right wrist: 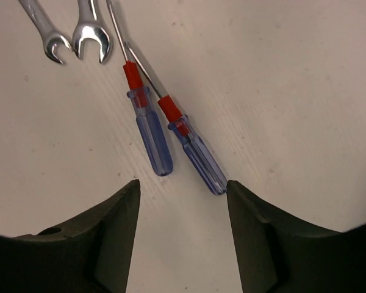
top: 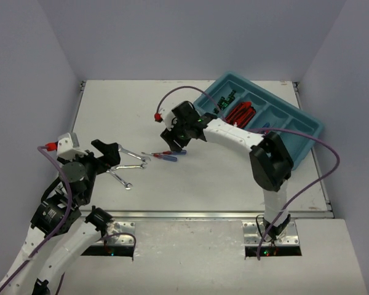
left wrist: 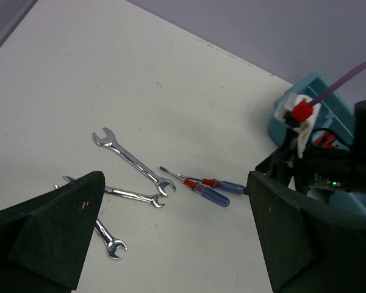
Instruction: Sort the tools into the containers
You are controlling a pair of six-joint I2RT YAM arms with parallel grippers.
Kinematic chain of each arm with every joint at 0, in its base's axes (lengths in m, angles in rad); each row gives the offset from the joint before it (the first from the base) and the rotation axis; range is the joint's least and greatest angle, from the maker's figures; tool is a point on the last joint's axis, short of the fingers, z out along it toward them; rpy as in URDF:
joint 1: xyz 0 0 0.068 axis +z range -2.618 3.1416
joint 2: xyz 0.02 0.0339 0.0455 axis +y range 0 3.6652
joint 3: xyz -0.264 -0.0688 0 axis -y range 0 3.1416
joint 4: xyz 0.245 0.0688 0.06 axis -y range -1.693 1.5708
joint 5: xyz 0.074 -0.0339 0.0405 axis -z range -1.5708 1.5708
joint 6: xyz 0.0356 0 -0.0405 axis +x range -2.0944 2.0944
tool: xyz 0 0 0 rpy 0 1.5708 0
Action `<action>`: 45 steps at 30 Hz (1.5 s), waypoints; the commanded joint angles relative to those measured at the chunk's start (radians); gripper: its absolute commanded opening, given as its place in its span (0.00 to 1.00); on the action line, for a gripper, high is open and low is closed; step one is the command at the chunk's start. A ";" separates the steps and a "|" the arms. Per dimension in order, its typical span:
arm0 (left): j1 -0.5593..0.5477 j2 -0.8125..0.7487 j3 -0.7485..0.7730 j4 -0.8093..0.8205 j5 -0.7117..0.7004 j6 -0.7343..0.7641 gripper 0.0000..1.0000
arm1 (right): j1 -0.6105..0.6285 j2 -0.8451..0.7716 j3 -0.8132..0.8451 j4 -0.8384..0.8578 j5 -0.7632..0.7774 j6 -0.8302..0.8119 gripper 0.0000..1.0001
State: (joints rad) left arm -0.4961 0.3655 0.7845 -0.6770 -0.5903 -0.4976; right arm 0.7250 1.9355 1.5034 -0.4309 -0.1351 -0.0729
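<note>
2 blue-and-red screwdrivers [right wrist: 151, 131] lie side by side on the table [top: 111, 104], their handles just ahead of the right gripper [right wrist: 182, 189], whose jaws stand apart and empty. 3 wrenches [left wrist: 134, 162] lie ahead of the left gripper [left wrist: 174, 189], which is spread wide and empty. The tray [top: 307, 123] sits behind the right gripper.

Three wrenches [top: 132, 166] lie on the table [top: 203, 190], left of centre; two screwdrivers [top: 166, 155] lie side by side just right of them; the tray [top: 307, 123] sits far right, other tools [top: 238, 114] in it
</note>
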 commanded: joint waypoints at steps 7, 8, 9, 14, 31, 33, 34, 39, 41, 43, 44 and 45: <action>-0.004 -0.003 0.003 0.033 -0.008 0.009 1.00 | 0.016 0.205 0.143 -0.108 0.078 -0.302 0.52; -0.004 -0.005 0.004 0.033 -0.008 0.008 1.00 | 0.016 0.206 0.130 -0.094 0.087 -0.307 0.52; -0.004 -0.005 0.003 0.033 -0.007 0.010 1.00 | 0.015 0.207 0.122 -0.090 0.085 -0.311 0.52; -0.004 -0.001 0.002 0.034 -0.003 0.011 1.00 | 0.016 0.234 0.114 -0.087 0.081 -0.332 0.50; -0.004 -0.008 0.001 0.034 -0.006 0.010 1.00 | -0.017 0.324 0.166 -0.092 0.086 -0.314 0.18; -0.004 -0.010 0.002 0.034 -0.005 0.011 1.00 | -0.035 0.332 0.173 -0.092 0.110 -0.285 0.11; -0.004 -0.010 0.001 0.034 -0.006 0.010 1.00 | -0.045 0.330 0.173 -0.092 0.118 -0.271 0.09; -0.004 -0.006 0.002 0.035 -0.004 0.010 1.00 | -0.081 0.281 0.166 -0.093 0.144 -0.137 0.00; -0.004 -0.005 0.001 0.034 -0.004 0.010 1.00 | -0.088 0.212 0.154 -0.093 0.144 -0.073 0.00; -0.004 -0.005 0.001 0.034 -0.006 0.010 1.00 | -0.094 0.129 0.133 -0.092 0.166 0.017 0.00; -0.004 -0.005 0.001 0.033 -0.006 0.010 1.00 | -0.107 0.090 0.120 -0.090 0.178 0.053 0.00; -0.004 -0.007 0.002 0.033 -0.008 0.009 1.00 | -0.124 0.044 0.090 -0.083 0.172 0.115 0.00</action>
State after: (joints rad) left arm -0.4961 0.3645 0.7845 -0.6771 -0.5905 -0.4976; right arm 0.6319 2.2073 1.6335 -0.5319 -0.0006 -0.1847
